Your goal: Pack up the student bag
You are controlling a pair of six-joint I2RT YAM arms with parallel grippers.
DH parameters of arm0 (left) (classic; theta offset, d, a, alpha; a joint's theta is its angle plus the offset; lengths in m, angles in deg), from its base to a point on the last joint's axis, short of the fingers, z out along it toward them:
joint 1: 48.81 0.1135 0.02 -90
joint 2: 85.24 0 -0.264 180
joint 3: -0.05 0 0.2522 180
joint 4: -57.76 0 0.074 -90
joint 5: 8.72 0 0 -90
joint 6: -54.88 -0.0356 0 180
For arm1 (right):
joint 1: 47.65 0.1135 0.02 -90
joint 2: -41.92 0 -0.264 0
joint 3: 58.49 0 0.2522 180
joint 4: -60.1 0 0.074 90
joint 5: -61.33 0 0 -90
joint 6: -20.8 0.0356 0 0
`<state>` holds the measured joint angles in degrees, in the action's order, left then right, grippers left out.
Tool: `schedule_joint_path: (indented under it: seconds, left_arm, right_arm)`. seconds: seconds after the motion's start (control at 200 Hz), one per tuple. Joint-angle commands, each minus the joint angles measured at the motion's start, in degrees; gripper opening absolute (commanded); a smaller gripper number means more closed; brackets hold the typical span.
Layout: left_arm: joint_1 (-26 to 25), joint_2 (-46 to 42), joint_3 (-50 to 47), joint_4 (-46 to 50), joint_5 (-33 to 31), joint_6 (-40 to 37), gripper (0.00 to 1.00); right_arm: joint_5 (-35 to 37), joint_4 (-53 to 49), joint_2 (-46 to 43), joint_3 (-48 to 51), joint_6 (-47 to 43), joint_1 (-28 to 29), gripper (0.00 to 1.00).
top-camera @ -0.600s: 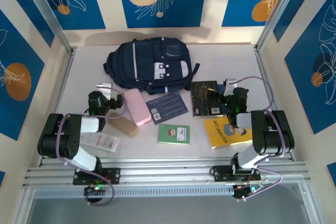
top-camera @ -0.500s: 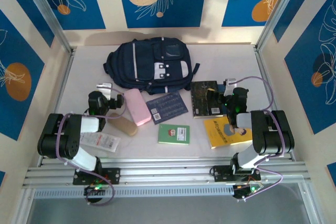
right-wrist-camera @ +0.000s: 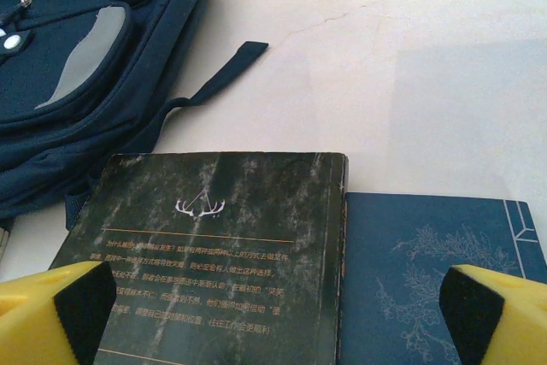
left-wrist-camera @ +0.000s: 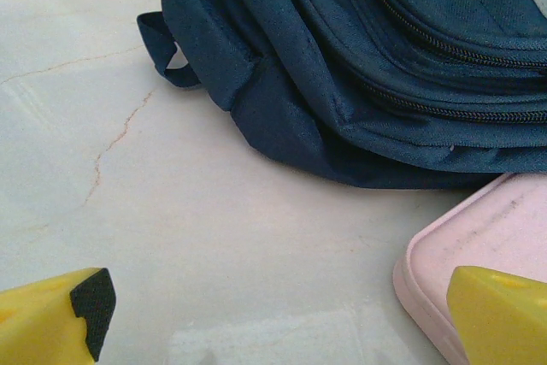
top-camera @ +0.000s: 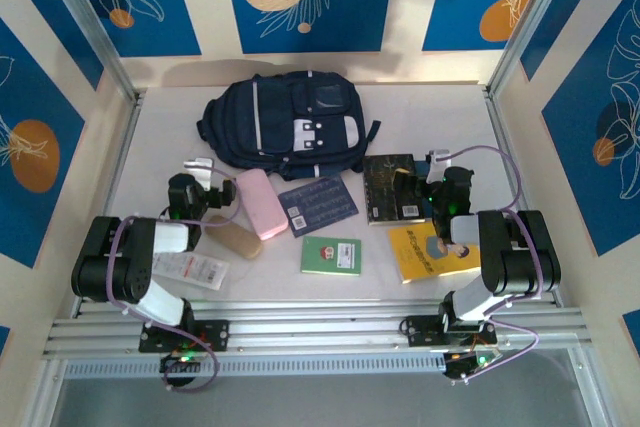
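Observation:
The student bag (top-camera: 285, 125), navy with grey stripes and a grey-white buckled patch, lies flat at the back middle of the table, zipped as far as I can see. My left gripper (top-camera: 205, 179) sits low in front of the bag's left end, open with bare table between its yellow fingers (left-wrist-camera: 51, 326); the bag (left-wrist-camera: 385, 66) fills the view ahead. My right gripper (top-camera: 428, 175) hovers open over a dark green book (right-wrist-camera: 222, 262), with a blue book (right-wrist-camera: 427, 279) beside it. The bag (right-wrist-camera: 77, 66) and a loose strap (right-wrist-camera: 222, 74) lie beyond.
A pink case (top-camera: 260, 203) lies just right of the left gripper, its corner (left-wrist-camera: 479, 245) close to the right finger. A dark blue notebook (top-camera: 318, 204), a small green book (top-camera: 331, 255), a yellow book (top-camera: 430, 252), a tan object (top-camera: 235, 239) and a white packet (top-camera: 195, 267) lie nearer the front.

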<state>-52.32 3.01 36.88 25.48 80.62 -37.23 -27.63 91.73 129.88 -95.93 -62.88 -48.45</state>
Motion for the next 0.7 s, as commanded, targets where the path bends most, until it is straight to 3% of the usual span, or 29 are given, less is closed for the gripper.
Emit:
schedule_joint_path:
  seconds: [0.0, 0.175, 0.25, 0.36, 0.5, 0.635, 0.695]
  left_arm:
    - [-0.3, -0.4, 0.4, -0.7, -0.7, -0.8, 1.0]
    - [-0.3, -2.1, 0.1, -0.1, -2.9, -0.1, 1.0]
    - [-0.4, -8.4, 0.6, 6.6, -6.1, 0.6, 1.0]
    - [-0.4, -20.2, 1.1, 14.9, -6.6, 0.5, 1.0]
    - [-4.6, -31.8, 8.8, 31.7, -6.7, 2.5, 1.0]
    - [-12.1, -40.5, 12.0, 36.8, -1.8, 6.7, 1.0]
    - [-16.0, -42.9, 17.8, 45.9, -2.1, 9.5, 1.0]
  right_arm:
    - [-1.2, -0.1, -0.6, -0.8, -1.1, -0.5, 0.99]
    - [-2.4, 0.7, -0.8, -0.2, -0.7, -1.2, 0.99]
    - [-2.7, 0.2, -2.4, 0.1, 0.5, -2.0, 0.99]
    - [0.5, -11.8, -12.0, -2.7, 0.2, -0.8, 0.99]
    - [6.0, -26.2, -25.6, -8.9, 1.4, 5.4, 0.99]
    - [6.3, -35.6, -32.1, -16.3, -3.6, 18.6, 0.99]
    - [6.4, -41.3, -34.5, -20.0, -4.2, 24.6, 0.99]
